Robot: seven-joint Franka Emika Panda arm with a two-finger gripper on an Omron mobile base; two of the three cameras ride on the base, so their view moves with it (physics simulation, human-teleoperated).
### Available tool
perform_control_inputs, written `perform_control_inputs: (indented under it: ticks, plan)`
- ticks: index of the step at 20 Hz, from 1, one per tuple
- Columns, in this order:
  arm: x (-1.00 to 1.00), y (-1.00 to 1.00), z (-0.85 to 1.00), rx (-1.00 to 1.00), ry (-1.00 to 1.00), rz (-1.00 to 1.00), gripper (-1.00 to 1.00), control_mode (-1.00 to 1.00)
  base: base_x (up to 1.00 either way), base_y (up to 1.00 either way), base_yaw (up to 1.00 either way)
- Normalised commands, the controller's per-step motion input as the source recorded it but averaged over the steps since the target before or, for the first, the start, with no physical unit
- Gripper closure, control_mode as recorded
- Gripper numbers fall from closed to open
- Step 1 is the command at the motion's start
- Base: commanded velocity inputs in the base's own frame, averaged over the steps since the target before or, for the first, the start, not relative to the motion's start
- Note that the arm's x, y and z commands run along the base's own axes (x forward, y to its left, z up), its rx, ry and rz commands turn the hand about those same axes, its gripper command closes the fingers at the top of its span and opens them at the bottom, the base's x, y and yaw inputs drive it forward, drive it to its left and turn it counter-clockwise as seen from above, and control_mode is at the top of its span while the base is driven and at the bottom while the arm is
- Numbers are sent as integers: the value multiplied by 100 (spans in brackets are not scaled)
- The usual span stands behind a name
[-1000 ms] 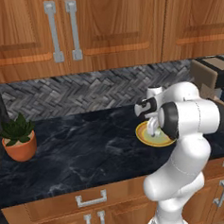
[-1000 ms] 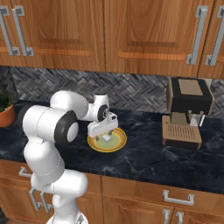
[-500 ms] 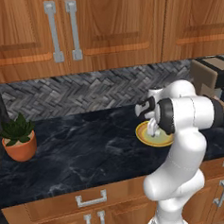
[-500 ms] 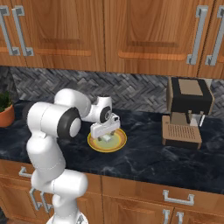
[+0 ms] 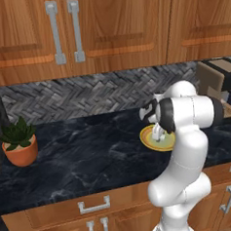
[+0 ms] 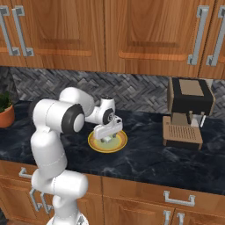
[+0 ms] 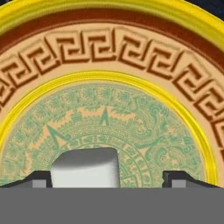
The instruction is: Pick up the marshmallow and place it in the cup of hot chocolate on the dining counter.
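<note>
Hand view: claw (image 7: 107, 179) spread wide — marshmallow (image 7: 85, 168) between fingertips, left one touching.

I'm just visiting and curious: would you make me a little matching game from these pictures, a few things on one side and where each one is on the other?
Things:
1. marshmallow
2. plant pot
3. coffee machine
4. yellow plate

Places:
A. far left of the counter
B. on the plate, between the fingers
C. right of the plate, against the wall
D. on the dark counter, under the hand

Pairs: 1-B, 2-A, 3-C, 4-D
</note>
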Motion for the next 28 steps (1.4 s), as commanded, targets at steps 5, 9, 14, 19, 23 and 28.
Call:
perform_control_inputs:
  ticks: [5, 9, 14, 19, 23, 28]
  plan:
    - [-1, 0, -43, 0, 6, 4, -100, -100, 0, 0, 0]
    - [0, 0, -35, 0, 1, 2, -100, -100, 0, 0, 0]
    - [0, 0, -12, 0, 1, 1, 100, -100, 0, 0, 0]
    - [0, 0, 0, 0, 0, 0, 100, -100, 0, 0, 0]
    - [0, 0, -5, 0, 0, 0, 100, -100, 0, 0, 0]
    - [0, 0, -12, 0, 0, 0, 100, -100, 0, 0, 0]
